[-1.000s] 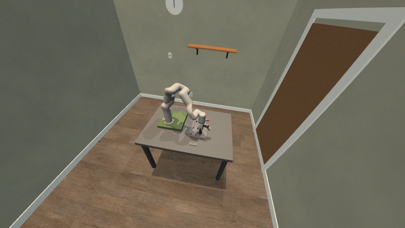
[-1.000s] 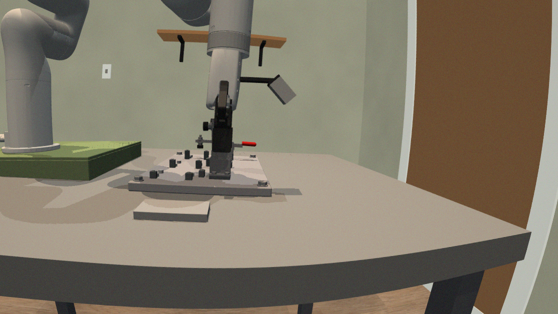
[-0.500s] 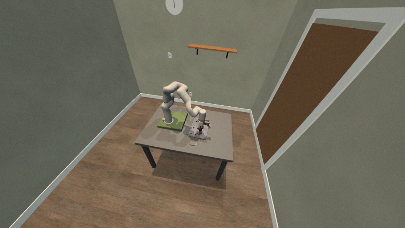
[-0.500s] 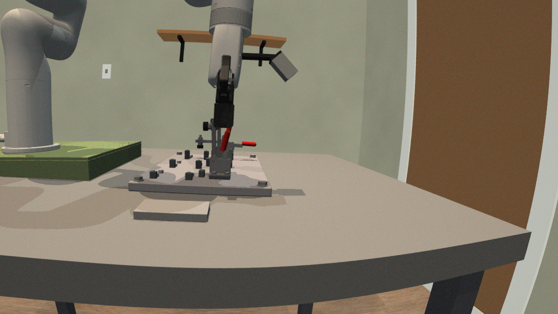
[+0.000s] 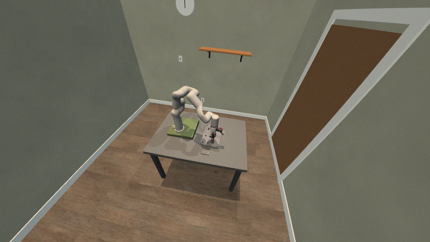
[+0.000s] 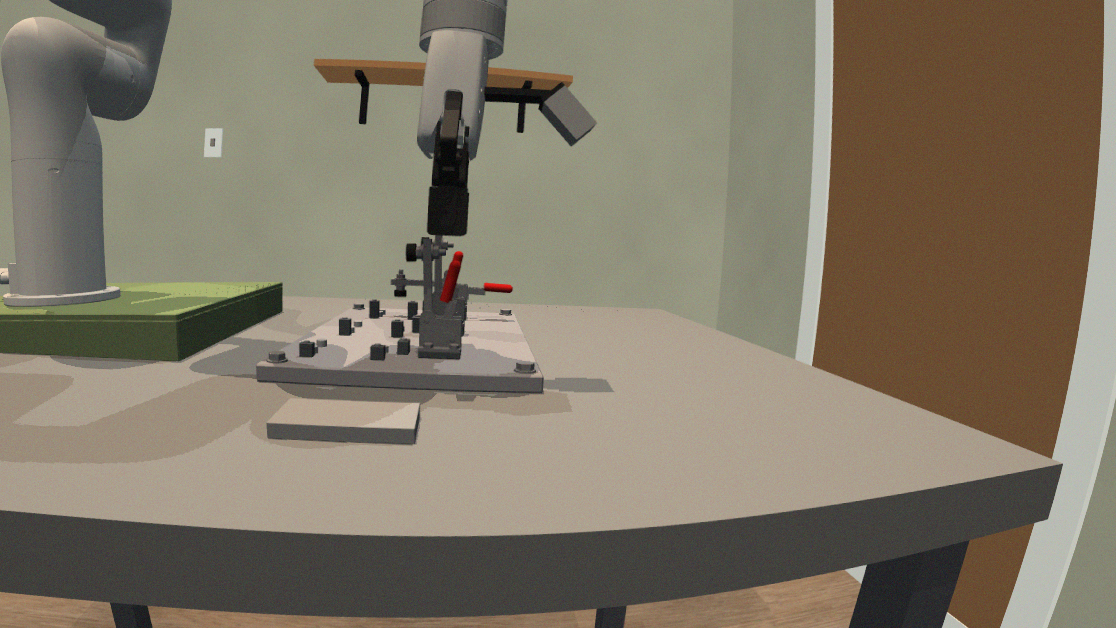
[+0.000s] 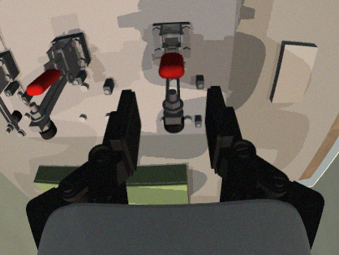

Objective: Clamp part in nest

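Grey table (image 5: 231, 150) (image 6: 702, 468), flat part (image 5: 205, 152) (image 6: 343, 420) (image 7: 294, 73) lying outside the parted claw (image 5: 212, 136) (image 6: 447, 232) (image 7: 172, 126)

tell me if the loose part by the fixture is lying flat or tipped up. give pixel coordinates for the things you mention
Flat: the part (image 6: 343, 420) (image 5: 205, 152) (image 7: 294, 73) shows its broad face upward, its underside down on the table (image 6: 624, 468) (image 5: 231, 156).
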